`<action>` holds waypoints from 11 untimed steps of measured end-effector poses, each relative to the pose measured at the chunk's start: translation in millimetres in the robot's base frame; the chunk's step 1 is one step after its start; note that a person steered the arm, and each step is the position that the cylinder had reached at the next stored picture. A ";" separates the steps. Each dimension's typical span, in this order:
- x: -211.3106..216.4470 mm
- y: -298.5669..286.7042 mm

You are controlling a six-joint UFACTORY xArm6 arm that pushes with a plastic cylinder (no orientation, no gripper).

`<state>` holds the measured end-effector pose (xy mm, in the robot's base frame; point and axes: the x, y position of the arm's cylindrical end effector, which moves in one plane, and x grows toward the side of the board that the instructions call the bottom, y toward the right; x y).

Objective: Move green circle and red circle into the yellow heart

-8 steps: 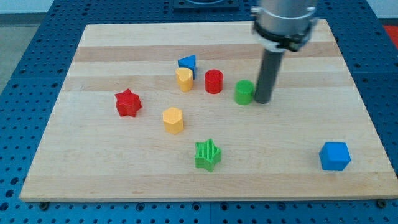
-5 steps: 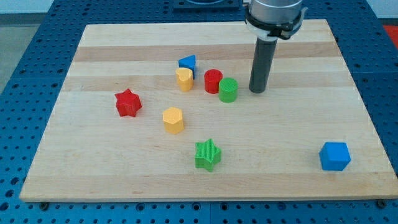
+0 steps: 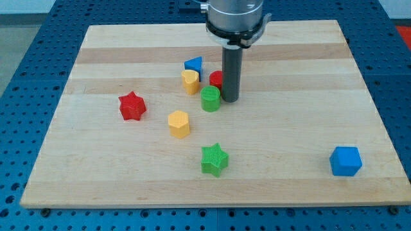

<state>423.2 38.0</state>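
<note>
With no pincer fitted, my tip sits just right of the green circle, the red circle half hidden behind the rod, so I'd push both gently left toward the yellow heart, watching for sideways slip.

red star, yellow hexagon, green star, blue cube, blue triangle

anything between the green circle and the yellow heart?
Nothing: in the camera view bare board separates the green circle from the yellow heart. The red circle sits beside that gap, partly behind my tip.
</note>
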 end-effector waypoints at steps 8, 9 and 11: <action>13.4 6.5; -8.8 9.0; -35.3 -7.7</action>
<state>387.9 30.3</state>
